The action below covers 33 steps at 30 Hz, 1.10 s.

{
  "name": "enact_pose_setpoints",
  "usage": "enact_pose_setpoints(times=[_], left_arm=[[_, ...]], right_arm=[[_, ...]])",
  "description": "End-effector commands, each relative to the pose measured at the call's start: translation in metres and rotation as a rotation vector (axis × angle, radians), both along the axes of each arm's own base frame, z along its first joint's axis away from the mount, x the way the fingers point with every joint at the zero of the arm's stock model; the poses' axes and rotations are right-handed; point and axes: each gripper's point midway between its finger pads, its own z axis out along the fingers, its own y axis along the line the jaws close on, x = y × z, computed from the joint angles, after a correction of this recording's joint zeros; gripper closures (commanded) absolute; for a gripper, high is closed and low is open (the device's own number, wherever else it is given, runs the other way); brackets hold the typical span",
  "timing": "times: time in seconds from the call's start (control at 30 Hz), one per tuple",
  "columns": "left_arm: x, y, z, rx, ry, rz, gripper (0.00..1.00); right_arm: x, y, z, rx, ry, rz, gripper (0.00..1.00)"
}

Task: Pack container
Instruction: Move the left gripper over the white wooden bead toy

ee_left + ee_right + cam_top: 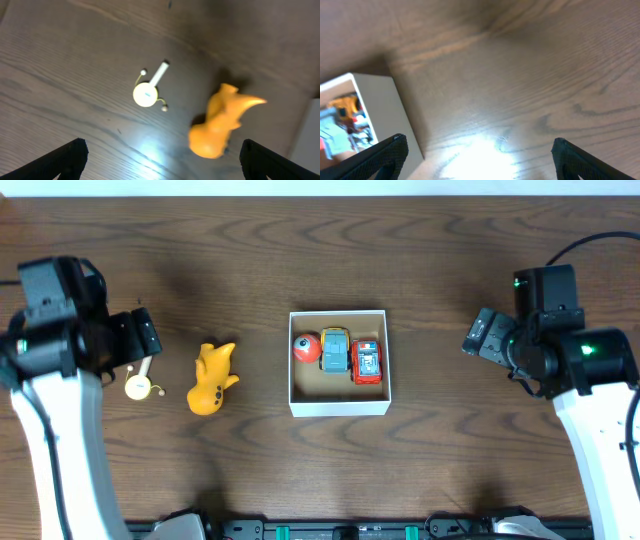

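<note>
The left claw (162, 147) is held spread wide and empty over the left of the desk (450, 270). The right claw (478, 141) is likewise spread and empty, to the right of the container (338, 408). The container is set mid-desk, with three toys (335, 352) packed along its far side. A yellow toy (212, 378) is left out between left claw and container, its long axis lying near-to-far, so the left arm is judged nearer. A small white piece (140, 385) is seen just left of it.

Overhead is evenly lit and sharp; both wrist views are soft, with white glare on the table (520, 75) (low centre).
</note>
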Motion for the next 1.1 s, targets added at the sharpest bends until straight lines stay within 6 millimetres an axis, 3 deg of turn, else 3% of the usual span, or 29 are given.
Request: enact_pose_setpoints(times=[0.0, 0.23, 0.4, 0.7, 1.07], left_arm=[[0.011, 0.017, -0.028, 0.02, 0.104, -0.043, 0.02], [0.04, 0.037, -0.092, -0.023, 0.222, -0.022, 0.02], [0.056, 0.043, -0.126, -0.027, 0.268, -0.056, 0.02], [0.075, 0.054, -0.165, -0.022, 0.289, -0.09, 0.02], [0.074, 0.063, -0.21, -0.057, 0.358, -0.087, 0.02]], right_arm=[[-0.002, -0.001, -0.012, -0.019, 0.054, 0.045, 0.05], [-0.002, -0.001, -0.022, -0.031, 0.1, 0.061, 0.04], [-0.001, -0.001, -0.024, -0.033, 0.108, 0.061, 0.04], [-0.001, -0.001, -0.025, -0.033, 0.113, 0.061, 0.04], [-0.003, -0.001, -0.026, -0.034, 0.121, 0.061, 0.03]])
